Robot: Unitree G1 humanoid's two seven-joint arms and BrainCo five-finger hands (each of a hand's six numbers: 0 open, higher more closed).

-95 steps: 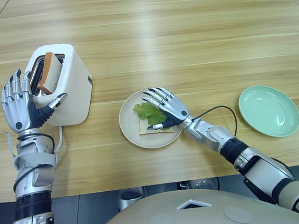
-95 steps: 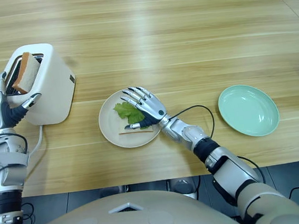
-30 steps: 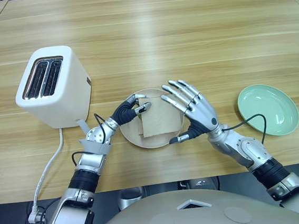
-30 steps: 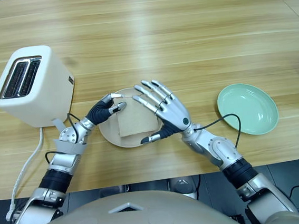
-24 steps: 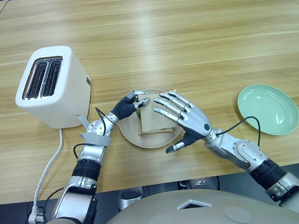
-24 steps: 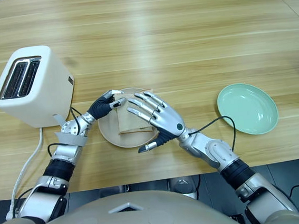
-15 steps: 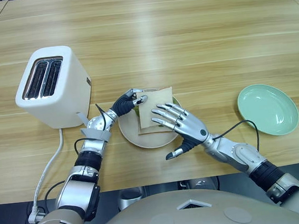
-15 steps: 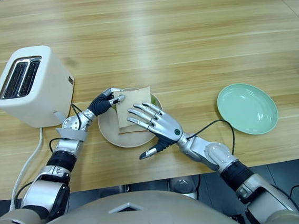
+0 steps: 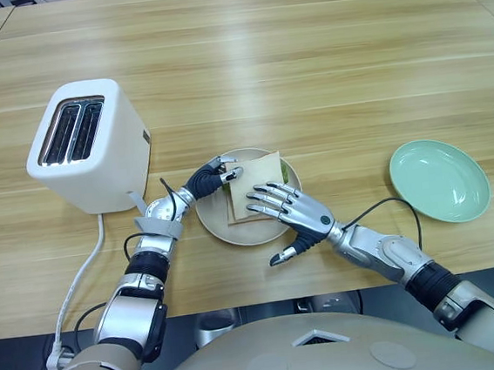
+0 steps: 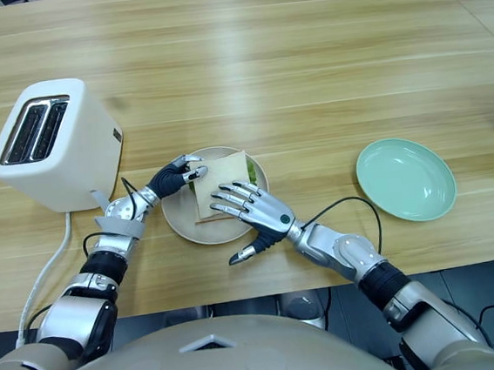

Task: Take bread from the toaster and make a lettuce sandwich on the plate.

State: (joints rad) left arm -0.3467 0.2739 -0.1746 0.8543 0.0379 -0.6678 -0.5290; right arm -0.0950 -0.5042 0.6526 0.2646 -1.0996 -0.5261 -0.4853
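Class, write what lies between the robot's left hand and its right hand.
The top bread slice on the plate lies between left hand, pinching its corner, and right hand; both eye views show it.

Seemingly an office or lab room: broad wood-grain tables (image 9: 306, 74) butted together, a toaster (image 9: 87, 157) on top.

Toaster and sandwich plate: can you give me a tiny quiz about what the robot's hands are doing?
1. True or false: the white boxy toaster has bread in its slots.
2. The left hand pinches: A) the top slice of white bread, B) a fork, C) a cup.
3. Fill in: the sandwich lies on the ____ round plate.
Key: 1 false; 2 A; 3 beige.
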